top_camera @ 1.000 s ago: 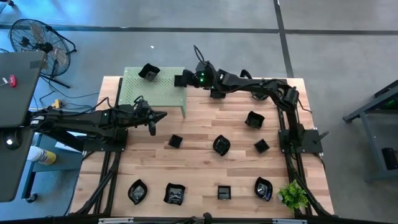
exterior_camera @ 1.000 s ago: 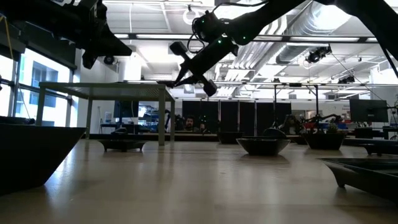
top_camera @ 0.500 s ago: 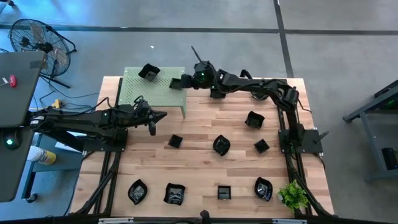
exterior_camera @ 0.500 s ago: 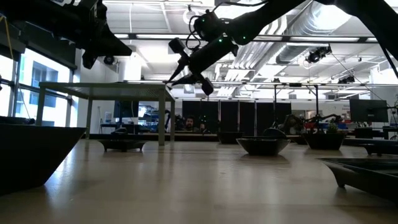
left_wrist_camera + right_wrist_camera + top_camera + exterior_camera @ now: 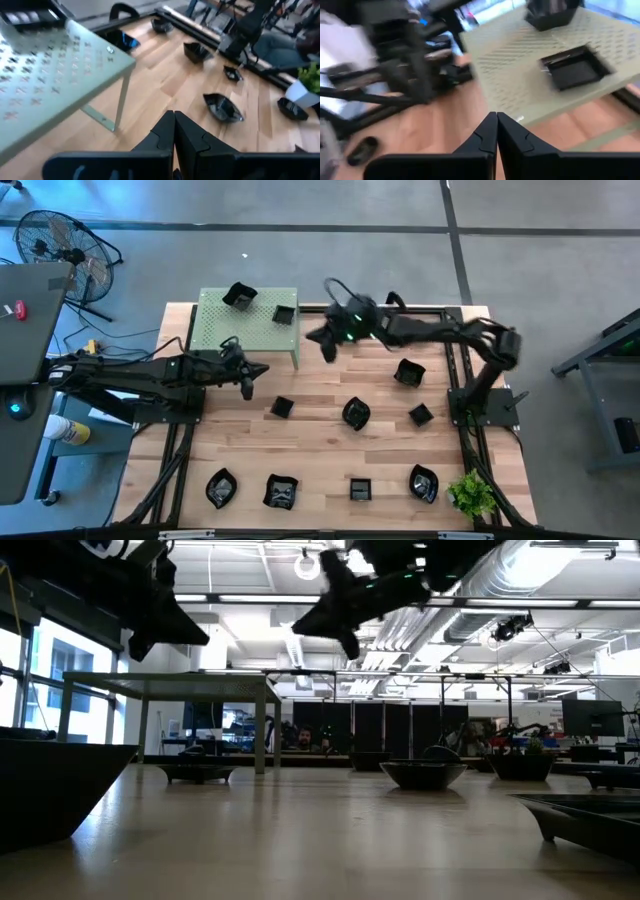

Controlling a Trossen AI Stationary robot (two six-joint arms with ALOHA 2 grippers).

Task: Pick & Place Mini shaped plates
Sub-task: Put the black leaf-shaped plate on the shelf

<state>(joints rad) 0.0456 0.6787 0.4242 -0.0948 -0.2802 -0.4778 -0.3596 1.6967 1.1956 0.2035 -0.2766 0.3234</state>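
Plates sit in two places: two on the green shelf (image 5: 225, 330) and the rest scattered over the desk (image 5: 320, 470). The right fingers (image 5: 322, 346) are pressed together and hold nothing, hanging in the air just off the shelf's corner; the square plate (image 5: 284, 314) lies on the shelf just beyond them, and another plate (image 5: 239, 295) further along. My read is that one delivery is finished and the arm is between picks. The next move calls for spreading those fingers and reaching for a desk plate; the nearest (image 5: 408, 373) lies back toward the arm's base. The left fingers (image 5: 246, 370) are also shut and empty, waiting beside the shelf, with a small plate (image 5: 282, 407) close ahead. The plates look small, black and glossy, variously shaped, with thin rims that could slip.
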